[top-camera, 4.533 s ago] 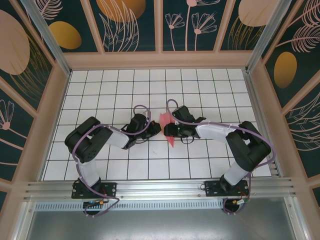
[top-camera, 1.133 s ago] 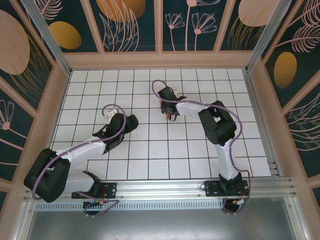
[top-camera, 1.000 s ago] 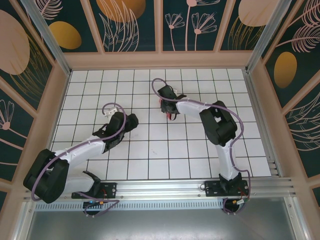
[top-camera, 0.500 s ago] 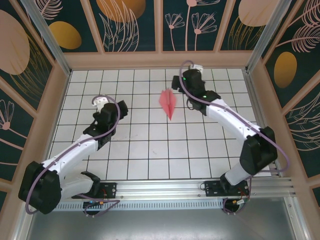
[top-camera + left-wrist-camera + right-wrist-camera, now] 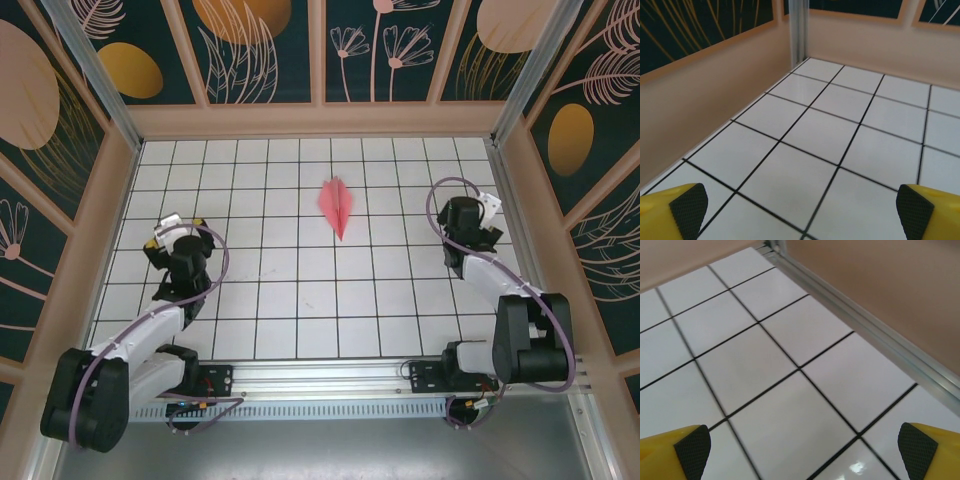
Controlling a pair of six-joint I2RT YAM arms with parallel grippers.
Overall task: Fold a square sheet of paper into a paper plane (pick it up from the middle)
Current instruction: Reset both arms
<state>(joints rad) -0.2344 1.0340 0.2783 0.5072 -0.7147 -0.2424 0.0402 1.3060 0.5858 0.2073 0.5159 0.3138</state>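
At the left side of the table (image 5: 300, 290), the left gripper (image 5: 172, 238) hangs well above the white grid tiles with its jaws spread wide. In the left wrist view the gripper (image 5: 801, 207) shows its yellow, black-padded fingertips (image 5: 687, 205) in the two bottom corners, with bare tile between them. Just to its left rises the plain tan left wall (image 5: 700, 100), meeting the far wall (image 5: 865, 40) at a metal post (image 5: 799, 30). Open tiles stretch ahead of it towards that corner.

On the right side, the right gripper (image 5: 468, 215) is likewise open and holds nothing. In the right wrist view the gripper (image 5: 805, 446) has its fingertips (image 5: 917, 447) set far apart over glossy tiles. A metal rail (image 5: 865, 325) runs along the foot of the tan right wall (image 5: 880, 280), close beside this gripper, so room is tight on that side and free towards the middle.

The paper plane (image 5: 338, 205) lies by itself on the far half of the table, near the centre line, well apart from both grippers. It is a slim salmon-pink dart, its sharp nose pointing towards the near edge and its wider tail towards the far wall, with a crease running down its length. Bare tiles surround it on every side.
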